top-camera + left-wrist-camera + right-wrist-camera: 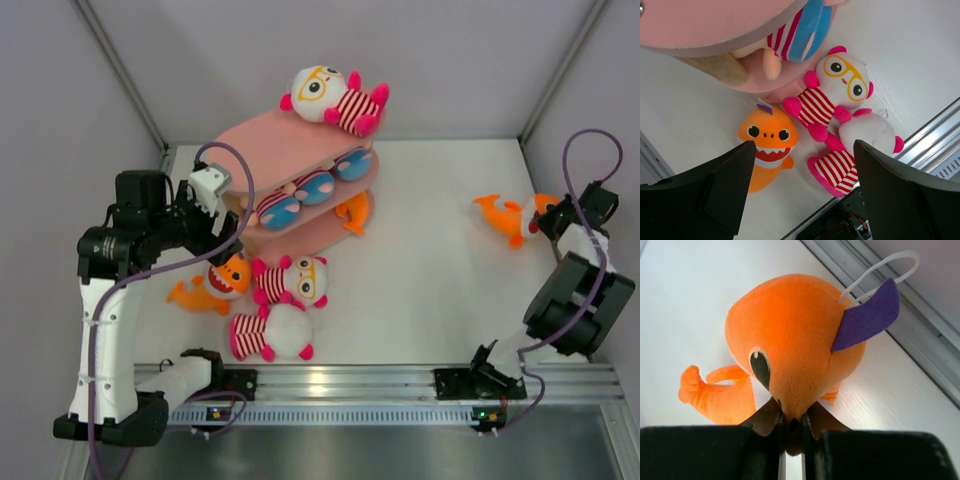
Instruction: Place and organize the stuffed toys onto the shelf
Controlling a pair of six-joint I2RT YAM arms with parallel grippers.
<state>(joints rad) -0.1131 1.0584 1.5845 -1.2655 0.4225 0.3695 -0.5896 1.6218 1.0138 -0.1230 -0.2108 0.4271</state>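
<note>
Right wrist view: the right gripper (792,426) pinches its fingers nearly together on a fold of the orange fish toy (790,340), which fills the frame's centre, its purple tag (867,317) at upper right. In the top external view this fish lies at the right edge of the table (430,250), well apart from the pink shelf (270,140) at upper centre. A white-headed toy (330,98) lies on the top board, blue-shorted boys (310,187) on the middle, a second fish (352,212) on the lowest. The left gripper (804,146) hangs with fingers wide, holding nothing, above a third fish (767,145), a glasses-faced striped toy (842,82) and a faceless-side striped toy (867,135) at lower left, beside the shelf.
</note>
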